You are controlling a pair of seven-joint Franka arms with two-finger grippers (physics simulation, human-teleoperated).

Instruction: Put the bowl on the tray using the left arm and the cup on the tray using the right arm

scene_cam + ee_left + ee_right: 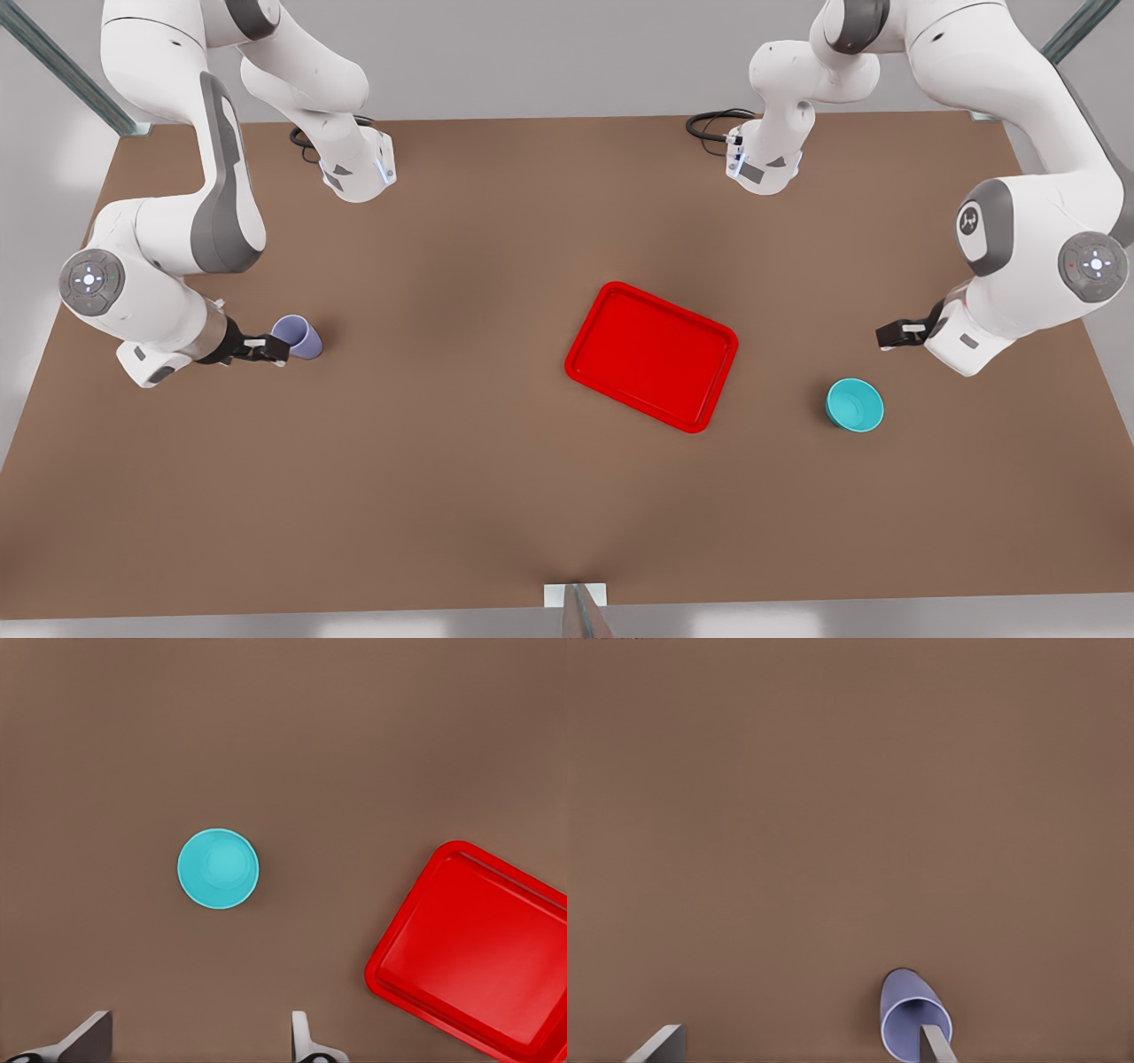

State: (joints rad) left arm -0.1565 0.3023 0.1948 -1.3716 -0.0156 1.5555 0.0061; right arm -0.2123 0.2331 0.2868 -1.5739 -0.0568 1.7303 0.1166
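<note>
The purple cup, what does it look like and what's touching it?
The cup is small, smooth and pale lilac, with no handle and a darker inside. It stands on the brown table at the front view's left, away from the red tray. The right end effector is open, not touching the cup.
</note>
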